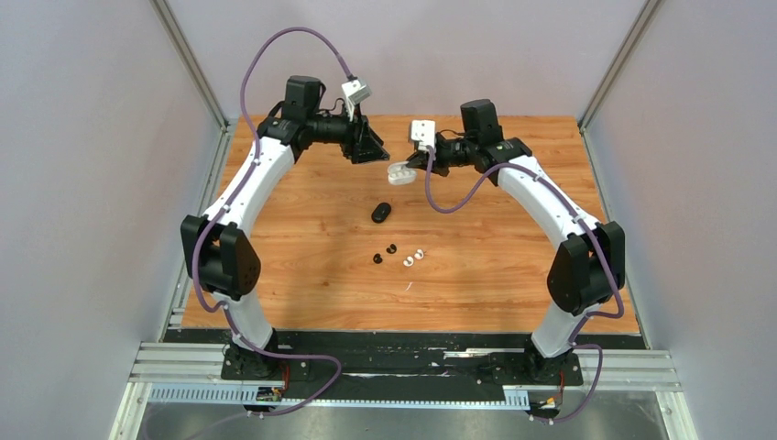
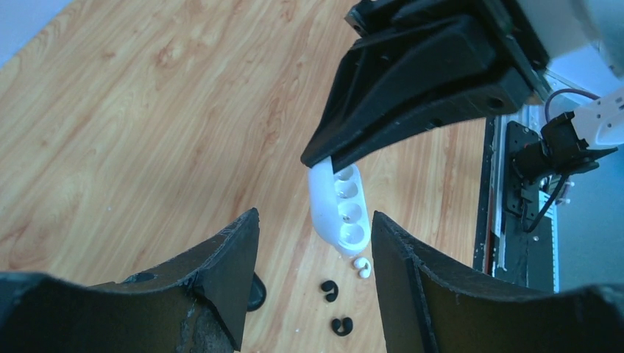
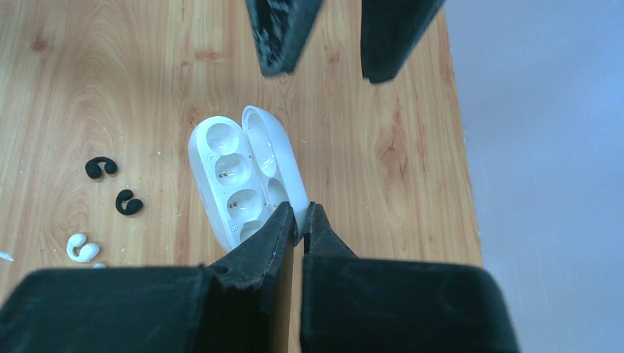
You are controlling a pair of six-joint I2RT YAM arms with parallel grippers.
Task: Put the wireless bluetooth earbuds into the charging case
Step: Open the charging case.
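The white charging case (image 1: 399, 172) (image 3: 235, 180) hangs above the table with its lid open and its sockets empty. My right gripper (image 3: 302, 220) (image 1: 417, 160) is shut on the rim of its lid. My left gripper (image 2: 315, 220) (image 1: 377, 156) faces it, open, just clear of the case's (image 2: 340, 209) free end. On the wood below lie the earbuds: two black ones (image 1: 391, 248) (image 1: 377, 259) and two white ones (image 1: 420, 254) (image 1: 408, 261). The right wrist view shows both black buds (image 3: 101, 167) (image 3: 129, 204) and one white bud (image 3: 82, 248).
A closed black case (image 1: 381, 213) lies on the wooden table (image 1: 302, 275) between the arms, just behind the earbuds. Grey walls stand on both sides, and a metal rail (image 1: 403, 371) runs along the near edge by the arm bases.
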